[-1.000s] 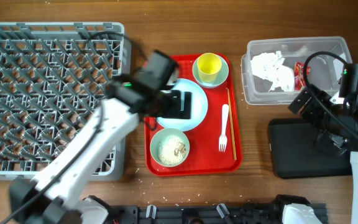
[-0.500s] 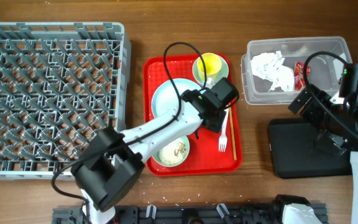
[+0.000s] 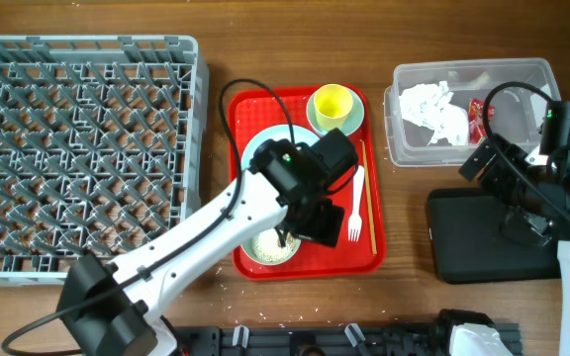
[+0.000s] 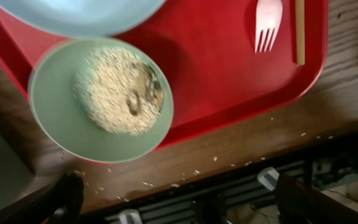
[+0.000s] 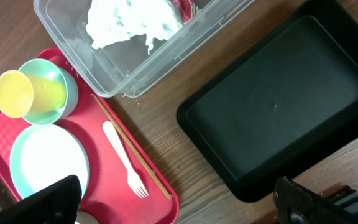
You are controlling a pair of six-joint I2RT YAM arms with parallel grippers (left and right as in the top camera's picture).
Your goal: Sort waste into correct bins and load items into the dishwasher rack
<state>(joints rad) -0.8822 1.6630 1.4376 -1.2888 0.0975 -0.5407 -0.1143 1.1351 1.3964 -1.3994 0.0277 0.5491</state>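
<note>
The grey dishwasher rack (image 3: 87, 148) stands at the left. On a red tray (image 3: 369, 259) are a blue plate (image 3: 263, 148), a yellow cup (image 3: 332, 103) in a green bowl (image 3: 315, 121), a green bowl of rice scraps (image 3: 268, 244), a white fork (image 3: 356, 203) and a wooden stick (image 3: 367, 193). My left gripper (image 3: 310, 216) hovers open and empty over the tray, beside the rice bowl (image 4: 101, 99). The clear tub (image 3: 404, 143) holds the napkin (image 3: 433, 107) and red wrapper (image 3: 476, 119). My right gripper (image 3: 490, 163) is open and empty, high between the tub and the black tray (image 3: 483, 237).
Loose rice grains (image 4: 148, 183) lie on the wooden table in front of the red tray. The black tray (image 5: 278, 106) holds nothing. Cables loop over both arms.
My left arm has swung from the rack's edge across the plate to the tray's lower middle, next to the rice bowl. The right arm has not moved.
</note>
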